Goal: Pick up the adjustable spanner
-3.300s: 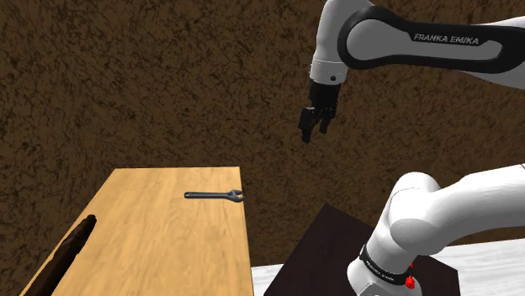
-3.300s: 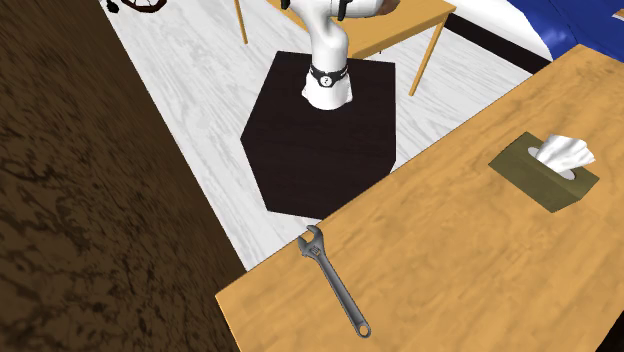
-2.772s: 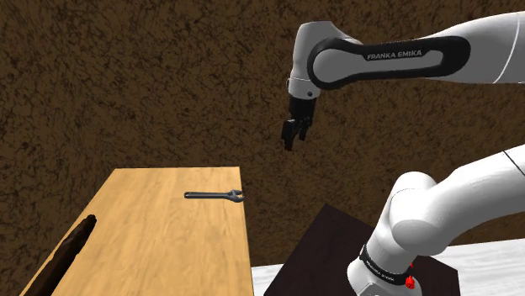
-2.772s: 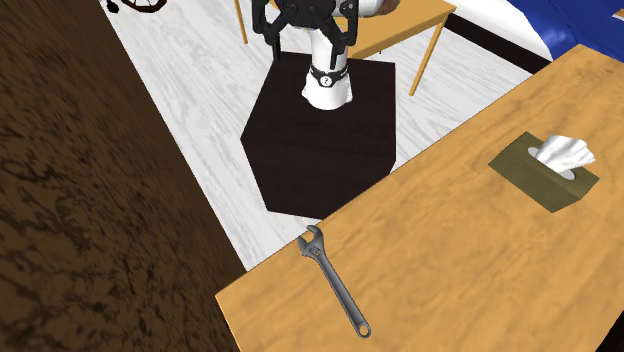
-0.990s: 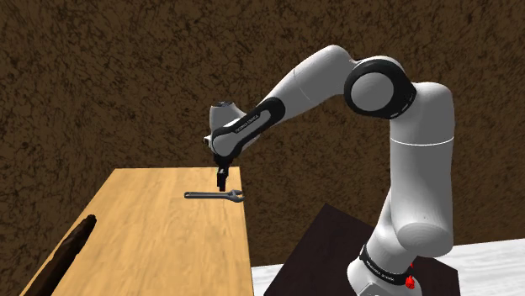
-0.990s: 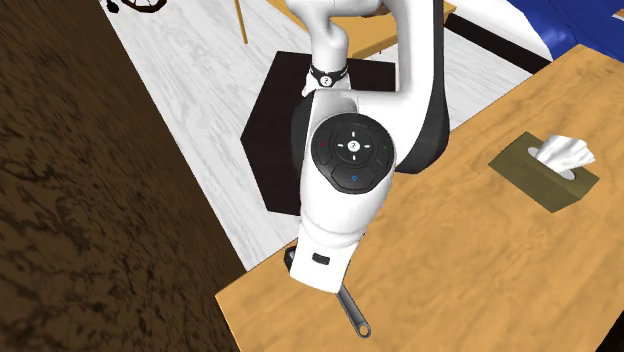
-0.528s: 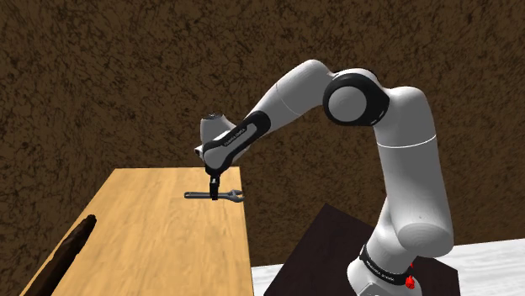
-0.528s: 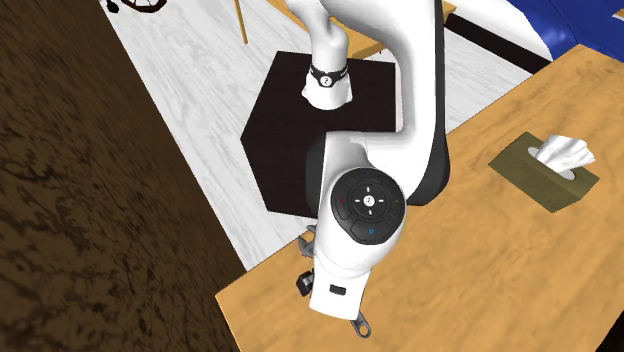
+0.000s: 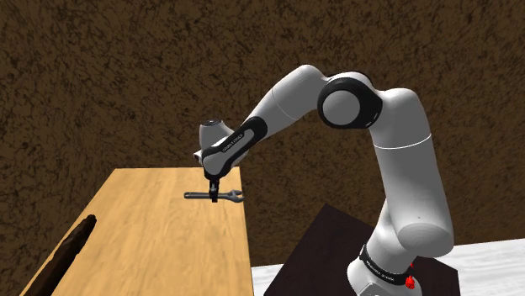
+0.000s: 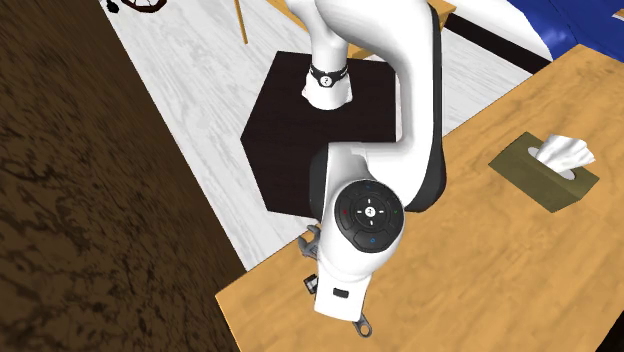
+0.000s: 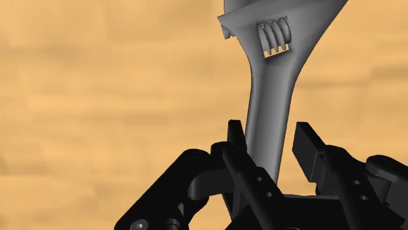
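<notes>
Light wooden desk (image 9: 151,244) is set against a rough, mottled brown wall (image 9: 109,76). Floor (image 10: 190,110) is laid in white planks. A second wooden table (image 10: 241,22) is partly seen farther off.

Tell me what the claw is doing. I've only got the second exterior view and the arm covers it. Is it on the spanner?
Observer: In the wrist view the claw is open, with its fingers on either side of the spanner handle.
Operator: Which part of the handle?
Observer: About the middle, judging by the shoulder view.
Operator: Lifted at all?
Observer: No. The shoulder view shows it lying flat on the table.
</notes>
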